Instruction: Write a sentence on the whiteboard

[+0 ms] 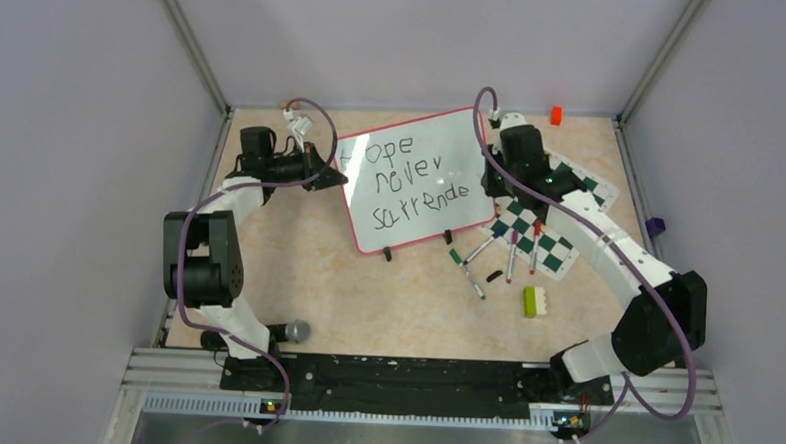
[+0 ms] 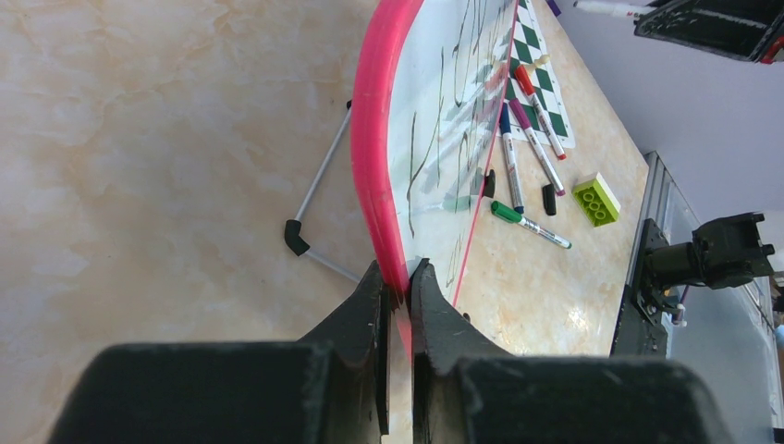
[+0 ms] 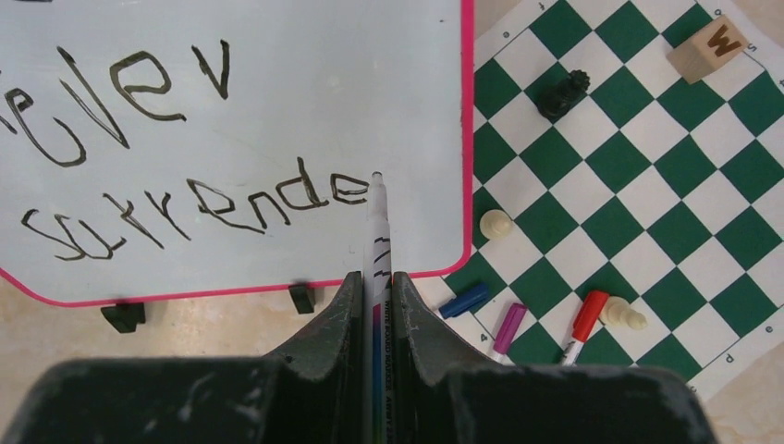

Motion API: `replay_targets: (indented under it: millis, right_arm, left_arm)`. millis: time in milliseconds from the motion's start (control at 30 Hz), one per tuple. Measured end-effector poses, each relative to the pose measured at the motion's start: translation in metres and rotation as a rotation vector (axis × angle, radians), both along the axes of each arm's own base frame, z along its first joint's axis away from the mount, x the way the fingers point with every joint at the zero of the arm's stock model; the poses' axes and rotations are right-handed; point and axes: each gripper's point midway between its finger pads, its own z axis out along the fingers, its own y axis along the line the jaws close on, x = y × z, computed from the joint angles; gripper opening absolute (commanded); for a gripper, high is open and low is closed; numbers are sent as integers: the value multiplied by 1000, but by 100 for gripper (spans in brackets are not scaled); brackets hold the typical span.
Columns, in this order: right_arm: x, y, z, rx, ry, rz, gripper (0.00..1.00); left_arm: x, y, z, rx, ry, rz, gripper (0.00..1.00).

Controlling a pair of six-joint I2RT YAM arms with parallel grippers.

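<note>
On the marbled table (image 1: 366, 301), left gripper (image 2: 398, 276) pinches the whiteboard (image 1: 431, 169) rim; right gripper (image 3: 374, 285) clamps a marker (image 3: 379, 227) (tip held clear of the board).

Left claw (image 2: 399, 277) and right claw (image 3: 374, 289) are both pinched closed, reaching forward.

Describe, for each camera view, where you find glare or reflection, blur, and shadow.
Left wrist view: the glossy whiteboard mirrors the markers and chess mat; the left pincer is dark and soft-edged. Right wrist view: the sentence is sharp, the right pincer holding the pen slightly blurred. Top external view: even light, only faint shadows, strong glare on the left side of the whiteboard.
</note>
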Motion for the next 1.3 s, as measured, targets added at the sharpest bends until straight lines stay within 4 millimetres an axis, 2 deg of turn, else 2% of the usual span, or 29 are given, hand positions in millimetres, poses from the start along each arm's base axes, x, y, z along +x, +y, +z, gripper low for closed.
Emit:
replay_targets:
  millis: [133, 667, 1300]
  right_arm:
    - [4, -8, 8, 21, -19, -17, 0]
    - [13, 3, -17, 28, 33, 15, 0]
    - [25, 5, -39, 6, 52, 0, 0]
  left_arm:
    - [0, 0, 0, 0, 0, 0, 0]
    - [0, 0, 0, 0, 0, 0, 0]
    - [0, 0, 0, 0, 0, 0, 0]
